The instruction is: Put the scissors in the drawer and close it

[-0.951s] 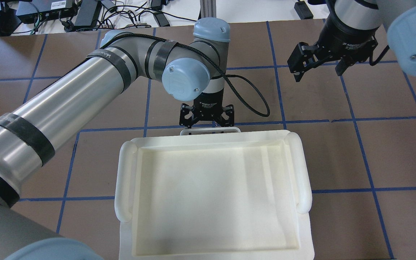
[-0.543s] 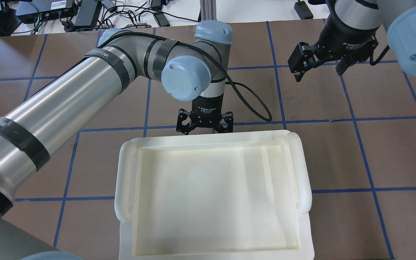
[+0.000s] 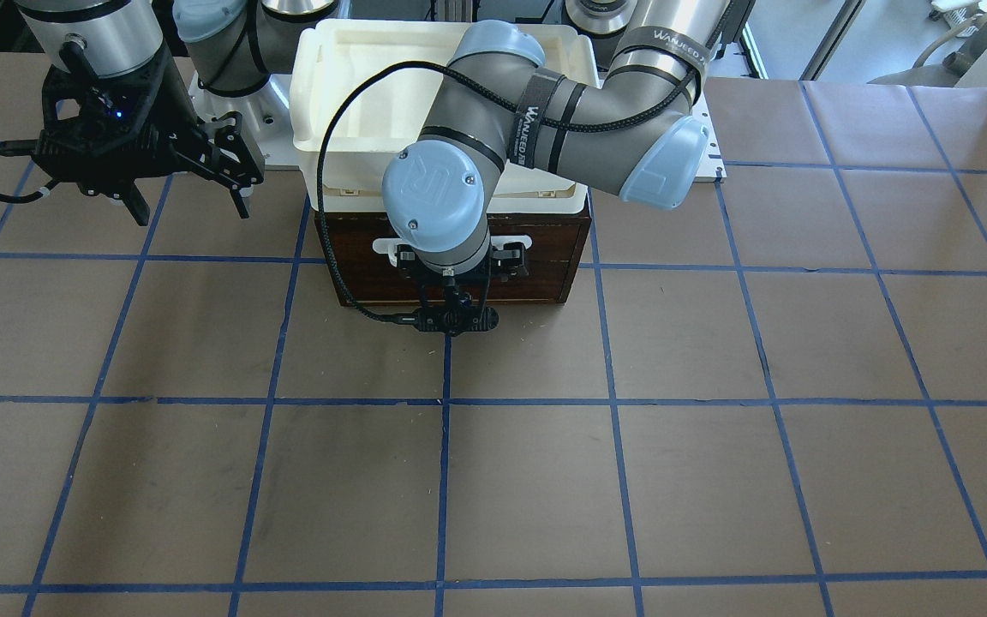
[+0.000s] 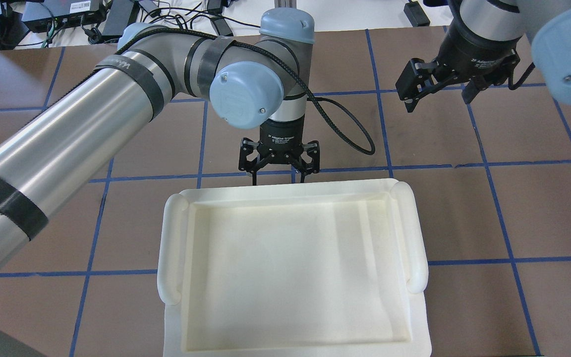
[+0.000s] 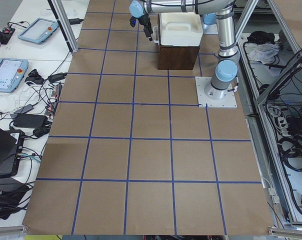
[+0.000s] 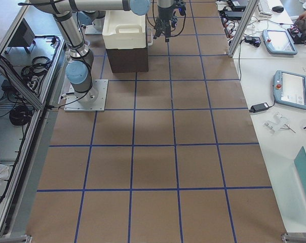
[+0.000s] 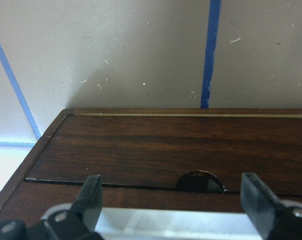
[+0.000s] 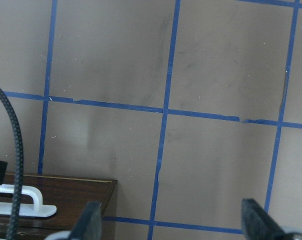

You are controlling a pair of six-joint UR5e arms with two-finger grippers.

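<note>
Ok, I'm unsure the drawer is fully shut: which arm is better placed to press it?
Left: the left tool, open, sits at the drawer's white handle; the right tool hangs open, well aside.

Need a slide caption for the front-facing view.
Left gripper open at the white handle of the closed drawer; right gripper open alongside.

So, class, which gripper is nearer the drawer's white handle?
Left. The left gripper sits right at the handle on the drawer front, jaws open; the right gripper hangs open, off to one side.
</note>
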